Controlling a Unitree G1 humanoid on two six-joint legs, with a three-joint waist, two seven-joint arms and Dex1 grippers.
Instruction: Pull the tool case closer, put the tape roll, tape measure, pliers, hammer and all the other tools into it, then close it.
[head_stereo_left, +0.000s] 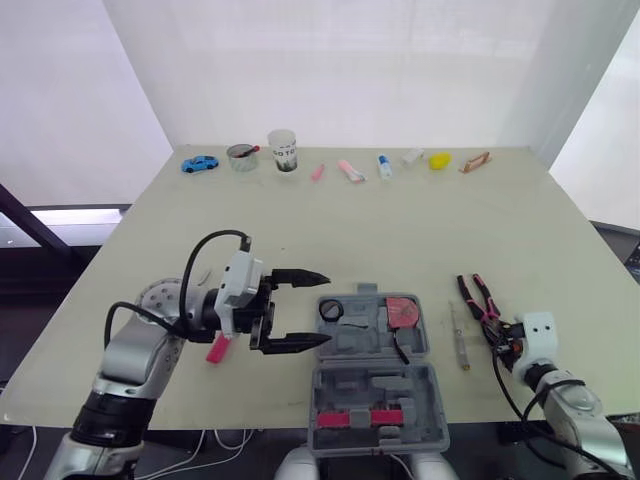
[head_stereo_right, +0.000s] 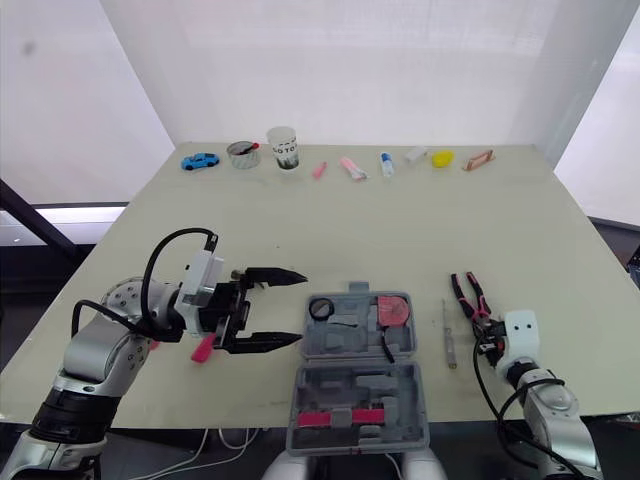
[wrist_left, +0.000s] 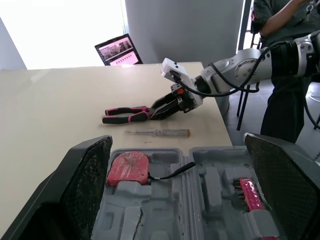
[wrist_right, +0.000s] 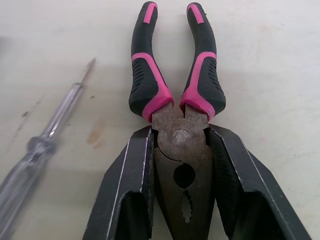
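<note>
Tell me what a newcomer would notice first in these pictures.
The grey tool case lies open at the near edge of the table, a pink tape measure in its far half. The left gripper hovers wide open just left of it. To its right, the right gripper grips the head of the pink-handled pliers, lying on the table beside a clear screwdriver.

No word, number or brand can be read with certainty; the white cup (head_stereo_left: 283, 150) at the upper centre of the head views carries a band of dark print, too small to make out; the laptop (wrist_left: 118, 50) at the upper left of the left wrist view shows a lit screen with small pictures, its lettering illegible.
</note>
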